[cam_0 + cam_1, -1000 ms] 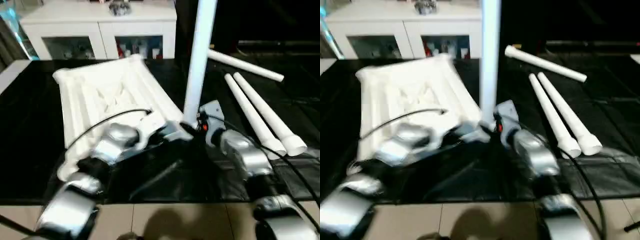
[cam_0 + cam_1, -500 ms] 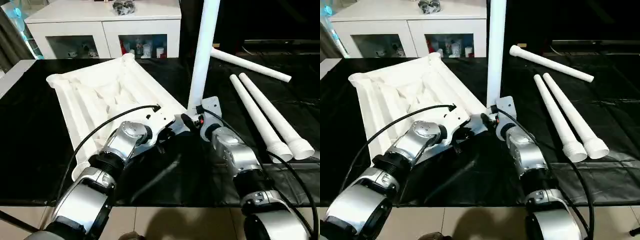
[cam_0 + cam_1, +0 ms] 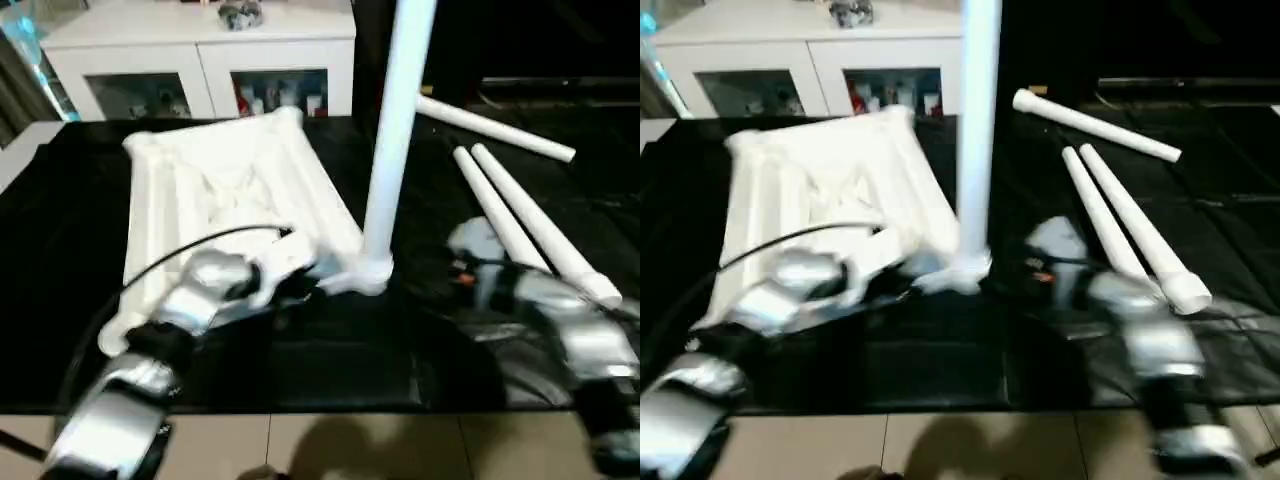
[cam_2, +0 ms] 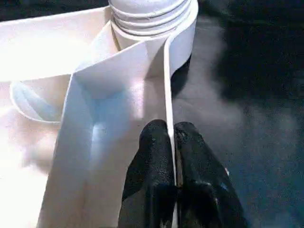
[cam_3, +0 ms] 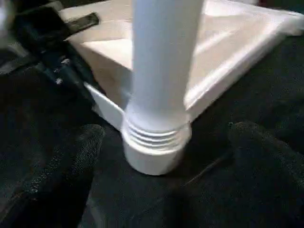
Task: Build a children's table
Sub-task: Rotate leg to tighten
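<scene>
A white table leg (image 5: 161,61) stands upright, its ribbed threaded end (image 5: 156,135) seated in a round corner socket (image 5: 153,159) of the white table top (image 5: 228,52), which lies on a black surface (image 5: 204,190). The right gripper (image 5: 166,156) has its 2 black fingers (image 5: 57,166) spread wide, 1 on each side of the socket and clear of it. The other arm's dark gripper (image 5: 61,66) sits at the top's edge beside the leg

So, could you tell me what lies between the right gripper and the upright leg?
Only bare black table cover separates the right gripper from the upright leg, in the left eye view.
</scene>
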